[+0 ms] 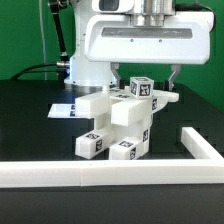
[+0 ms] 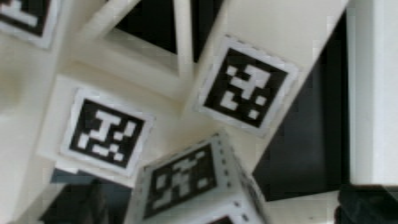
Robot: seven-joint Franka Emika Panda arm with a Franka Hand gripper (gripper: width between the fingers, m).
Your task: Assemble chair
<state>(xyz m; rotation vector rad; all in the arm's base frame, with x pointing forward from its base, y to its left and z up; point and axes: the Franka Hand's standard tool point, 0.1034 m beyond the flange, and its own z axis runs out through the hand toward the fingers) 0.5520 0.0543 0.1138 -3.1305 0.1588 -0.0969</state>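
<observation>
The chair (image 1: 118,122) is a cluster of white blocky parts with black-and-white tags, standing on the black table in the middle of the exterior view. Its topmost tagged block (image 1: 141,88) sits between my fingers. My gripper (image 1: 149,78) hangs right over it, jaws spread wide, with dark gaps between fingers and block. In the wrist view the chair's tagged parts (image 2: 240,80) fill the picture very close up. My gripper (image 2: 214,205) straddles a tagged block (image 2: 187,180), and the dark fingers (image 2: 366,203) stand apart from it.
The marker board (image 1: 62,108) lies flat behind the chair at the exterior view's left. A long white border rail (image 1: 110,172) runs along the front and turns back at the right (image 1: 200,145). The robot base (image 1: 85,68) stands behind.
</observation>
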